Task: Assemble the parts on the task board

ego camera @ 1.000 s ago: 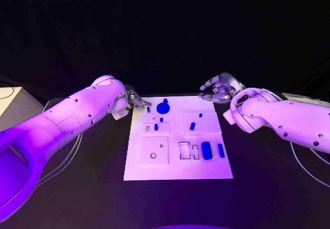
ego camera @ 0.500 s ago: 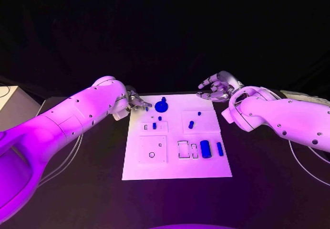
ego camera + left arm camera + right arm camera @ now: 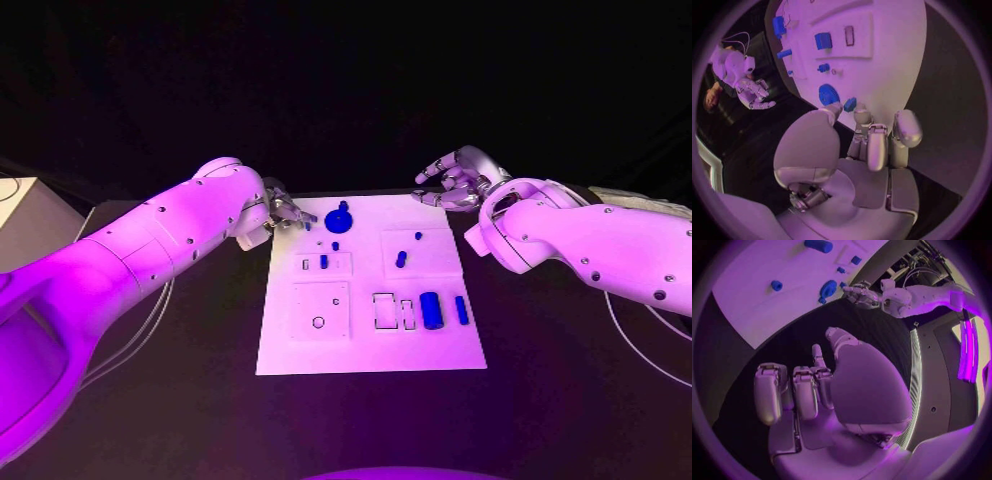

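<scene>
Head view showed the task board (image 3: 369, 355) flat on the black surface (image 3: 188, 400), most blue parts (image 3: 431, 312) lying loose on it, seemingly awaiting assembly. Farther back, left hand (image 3: 283, 212) and right hand (image 3: 456, 183) flanked its far corners, fingers curled loosely, holding nothing, likely poised to pick.

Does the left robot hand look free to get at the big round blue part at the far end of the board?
Probably yes. The left robot hand hovers empty at the task board's far left edge, right beside the round blue part, with nothing standing between them.
</scene>
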Tool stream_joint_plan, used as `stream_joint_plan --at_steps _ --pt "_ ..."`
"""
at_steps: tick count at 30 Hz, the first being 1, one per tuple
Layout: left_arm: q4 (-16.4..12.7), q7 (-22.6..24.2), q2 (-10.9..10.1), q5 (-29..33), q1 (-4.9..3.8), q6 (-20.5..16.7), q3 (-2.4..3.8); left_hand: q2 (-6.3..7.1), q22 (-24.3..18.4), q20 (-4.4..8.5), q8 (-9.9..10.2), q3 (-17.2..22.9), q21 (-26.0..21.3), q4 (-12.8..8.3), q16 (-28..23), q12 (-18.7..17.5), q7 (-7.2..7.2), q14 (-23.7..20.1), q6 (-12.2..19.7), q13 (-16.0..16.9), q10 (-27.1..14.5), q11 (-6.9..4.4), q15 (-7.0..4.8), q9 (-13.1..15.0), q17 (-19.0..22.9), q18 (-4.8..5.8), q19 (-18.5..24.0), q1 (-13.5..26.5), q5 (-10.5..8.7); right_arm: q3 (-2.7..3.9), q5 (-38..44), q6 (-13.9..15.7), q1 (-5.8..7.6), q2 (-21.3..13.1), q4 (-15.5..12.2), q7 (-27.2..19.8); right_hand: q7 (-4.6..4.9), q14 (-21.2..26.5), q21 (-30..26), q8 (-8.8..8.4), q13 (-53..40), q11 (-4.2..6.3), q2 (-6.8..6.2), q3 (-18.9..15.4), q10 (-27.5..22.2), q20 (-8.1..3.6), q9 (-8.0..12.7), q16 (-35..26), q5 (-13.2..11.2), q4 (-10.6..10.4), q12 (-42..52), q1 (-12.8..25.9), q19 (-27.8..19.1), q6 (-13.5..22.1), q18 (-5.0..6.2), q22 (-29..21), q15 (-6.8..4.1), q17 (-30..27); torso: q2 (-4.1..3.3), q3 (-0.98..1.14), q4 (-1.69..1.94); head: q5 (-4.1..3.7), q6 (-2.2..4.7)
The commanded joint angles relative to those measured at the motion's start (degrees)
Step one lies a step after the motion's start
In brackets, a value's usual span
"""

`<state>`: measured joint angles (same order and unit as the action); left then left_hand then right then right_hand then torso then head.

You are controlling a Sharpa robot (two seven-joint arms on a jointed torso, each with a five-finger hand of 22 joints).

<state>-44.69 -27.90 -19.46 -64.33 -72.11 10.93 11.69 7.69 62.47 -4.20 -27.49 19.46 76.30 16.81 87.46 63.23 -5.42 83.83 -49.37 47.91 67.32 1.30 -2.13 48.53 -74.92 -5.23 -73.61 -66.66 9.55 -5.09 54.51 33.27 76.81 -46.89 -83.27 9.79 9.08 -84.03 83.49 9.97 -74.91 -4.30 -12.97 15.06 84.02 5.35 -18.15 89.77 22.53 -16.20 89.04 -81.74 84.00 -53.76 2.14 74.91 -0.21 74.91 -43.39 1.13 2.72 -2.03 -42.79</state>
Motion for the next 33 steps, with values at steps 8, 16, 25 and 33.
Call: stream_joint_plan --at_steps 8,16,25,33 --pt "-0.1 0.9 0.2 1.1 -0.10 -0.4 0.00 -0.42 0.3 0.29 -1.4 7.2 0.5 -0.1 0.3 0.2 0.42 4.5 -0.2 -0.6 -0.1 -0.50 -0.37 0.2 -10.7 -0.56 -0.4 -5.9 0.52 0.04 0.7 -0.2 0.02 0.1 0.1 -0.4 0.03 -5.6 -0.3 0.40 -13.9 0.02 -0.13 0.2 4.6 0.18 0.0 -0.4 0.2 0.0 -0.3 0.4 3.2 0.4 -0.19 8.1 0.06 13.4 -0.09 0.06 -0.02 -0.11 -0.01" --pt "-0.2 1.3 0.1 1.8 -0.10 -1.1 0.00 0.52 0.5 0.41 -3.3 12.8 0.6 -0.4 0.4 0.2 0.69 4.5 0.1 -1.0 -0.1 -0.73 -0.52 1.2 -10.7 -0.55 -0.3 -8.7 0.53 0.04 0.7 -0.4 0.02 0.1 0.2 -0.3 0.03 -5.6 -0.3 0.40 -13.9 0.02 -0.13 0.2 4.6 0.18 0.0 -0.4 0.2 0.0 -0.3 0.4 3.2 0.4 -0.19 8.1 0.06 13.4 -0.10 0.02 0.02 -0.11 -0.21" --pt "-1.1 1.9 -0.3 4.8 -0.09 -2.3 0.01 2.51 0.8 1.03 -10.0 22.4 0.7 -1.3 0.6 0.3 1.57 4.6 1.7 -1.1 0.9 -1.50 -1.18 6.6 -11.1 -0.50 -0.3 -10.4 0.58 0.04 0.8 -0.9 0.02 0.3 0.6 0.1 0.03 -5.6 -0.3 0.40 -13.9 0.02 -0.13 0.2 4.6 0.18 0.0 -0.4 0.2 0.0 -0.3 0.4 3.2 0.4 -0.19 8.1 0.06 13.4 -0.02 0.05 0.05 -0.14 -0.21" --pt "-4.6 1.0 -2.3 6.6 -0.06 -3.6 0.02 3.45 1.0 1.14 -12.1 26.8 0.9 -3.0 0.7 0.7 1.57 4.7 2.5 -0.8 1.4 -1.58 -1.28 8.2 -11.3 -0.48 -0.4 -9.8 0.71 0.04 0.8 -1.2 0.01 0.1 0.8 0.3 0.03 -5.6 -0.3 0.40 -13.9 0.02 -0.13 0.2 4.6 0.18 0.0 -0.4 0.2 0.0 -0.3 0.4 3.2 0.4 -0.19 8.1 0.06 13.4 0.13 0.02 0.21 -0.16 -0.27"
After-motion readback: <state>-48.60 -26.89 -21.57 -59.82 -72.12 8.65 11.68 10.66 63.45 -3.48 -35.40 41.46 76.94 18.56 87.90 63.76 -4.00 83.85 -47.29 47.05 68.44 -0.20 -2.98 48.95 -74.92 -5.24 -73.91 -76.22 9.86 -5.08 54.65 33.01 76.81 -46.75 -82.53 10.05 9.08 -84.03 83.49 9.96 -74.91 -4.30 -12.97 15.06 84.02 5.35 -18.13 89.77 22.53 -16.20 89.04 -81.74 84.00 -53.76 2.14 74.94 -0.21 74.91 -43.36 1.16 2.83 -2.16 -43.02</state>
